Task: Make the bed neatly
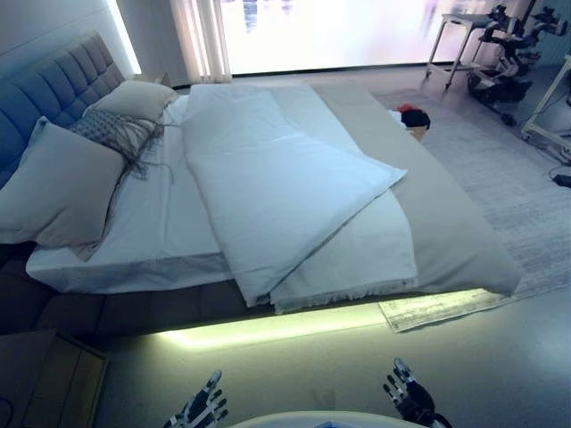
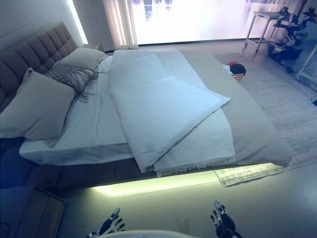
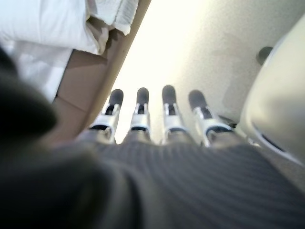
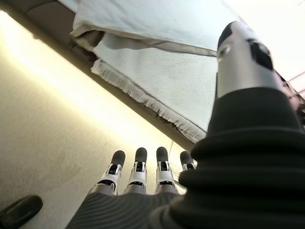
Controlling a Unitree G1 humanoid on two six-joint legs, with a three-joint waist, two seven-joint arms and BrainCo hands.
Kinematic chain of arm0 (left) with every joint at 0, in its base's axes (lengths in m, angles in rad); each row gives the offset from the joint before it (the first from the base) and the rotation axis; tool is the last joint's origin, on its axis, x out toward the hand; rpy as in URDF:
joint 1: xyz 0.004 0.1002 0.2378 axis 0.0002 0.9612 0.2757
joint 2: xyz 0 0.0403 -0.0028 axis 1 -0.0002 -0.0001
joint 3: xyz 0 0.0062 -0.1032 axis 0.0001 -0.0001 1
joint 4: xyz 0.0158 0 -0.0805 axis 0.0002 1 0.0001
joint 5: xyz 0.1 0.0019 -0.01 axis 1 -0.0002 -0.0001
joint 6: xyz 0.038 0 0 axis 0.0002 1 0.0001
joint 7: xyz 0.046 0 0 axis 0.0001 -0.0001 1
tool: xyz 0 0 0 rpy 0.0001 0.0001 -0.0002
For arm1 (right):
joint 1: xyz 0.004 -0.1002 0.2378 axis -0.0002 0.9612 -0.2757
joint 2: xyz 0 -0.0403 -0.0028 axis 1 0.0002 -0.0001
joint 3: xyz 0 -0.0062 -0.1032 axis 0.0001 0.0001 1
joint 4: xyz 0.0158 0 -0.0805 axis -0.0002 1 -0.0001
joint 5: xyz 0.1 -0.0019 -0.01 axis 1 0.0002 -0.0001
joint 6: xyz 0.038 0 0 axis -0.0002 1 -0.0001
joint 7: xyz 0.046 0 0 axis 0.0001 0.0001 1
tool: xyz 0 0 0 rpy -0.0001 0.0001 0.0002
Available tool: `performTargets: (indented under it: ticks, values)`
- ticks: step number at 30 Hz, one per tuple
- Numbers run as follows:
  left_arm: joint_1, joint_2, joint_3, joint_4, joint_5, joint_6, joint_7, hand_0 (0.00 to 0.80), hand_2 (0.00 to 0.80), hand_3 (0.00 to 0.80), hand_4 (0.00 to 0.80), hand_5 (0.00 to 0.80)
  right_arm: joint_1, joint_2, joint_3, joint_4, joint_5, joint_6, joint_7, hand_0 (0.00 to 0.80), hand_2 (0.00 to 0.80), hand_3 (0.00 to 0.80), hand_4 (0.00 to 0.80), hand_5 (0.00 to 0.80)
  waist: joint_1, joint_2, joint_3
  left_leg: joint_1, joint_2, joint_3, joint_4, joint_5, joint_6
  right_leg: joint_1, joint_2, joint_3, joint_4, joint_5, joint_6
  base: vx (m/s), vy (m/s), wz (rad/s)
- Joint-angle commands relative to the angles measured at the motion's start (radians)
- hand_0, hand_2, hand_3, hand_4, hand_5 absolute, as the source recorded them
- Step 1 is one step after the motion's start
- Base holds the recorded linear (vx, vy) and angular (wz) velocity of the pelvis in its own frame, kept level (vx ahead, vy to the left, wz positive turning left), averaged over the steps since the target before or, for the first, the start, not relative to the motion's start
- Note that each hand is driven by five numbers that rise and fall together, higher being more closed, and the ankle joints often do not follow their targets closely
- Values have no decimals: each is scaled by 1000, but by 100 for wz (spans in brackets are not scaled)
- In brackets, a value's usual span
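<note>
A bed [image 1: 464,223] with a grey sheet stands before me. A white duvet [image 1: 268,178] lies folded and askew across its middle, over a fringed white blanket [image 1: 357,259] whose edge hangs over the near side and also shows in the right wrist view [image 4: 157,71]. Pillows [image 1: 62,187] and a fringed grey cushion [image 1: 116,134] lie at the headboard on the left. My left hand [image 1: 198,410] and right hand [image 1: 409,397] are low over the floor, short of the bed, both open and empty.
A wooden nightstand [image 1: 49,379] stands at the lower left. A pale rug [image 1: 526,205] lies right of the bed, with a basket holding dark and red things [image 1: 412,120] beside the bed. White tables and equipment [image 1: 500,45] stand at the far right.
</note>
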Motion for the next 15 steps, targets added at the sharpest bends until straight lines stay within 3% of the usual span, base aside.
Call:
performTargets:
  ticks: [1, 15]
  values:
    - [-71, -21, -3, 40, -25, -8, -4, 0, 0, 0, 0, 0, -82, 12, 2, 41, -40, -63, -15, 0, 0, 0, 0, 0, 32, -16, 23, 25, -50, -19, 5, -100, 34, -43, -13, 13, 9, 43, 54, 0, 0, 0]
    - [-73, 2, 9, 45, -8, 6, -11, 0, 0, 0, 0, 0, -98, -10, 22, 40, -111, -4, -16, 0, 0, 0, 0, 0, 40, -25, 33, 24, -50, -16, 5, -100, 35, -41, -14, 6, 10, 46, 57, 3, -19, 2]
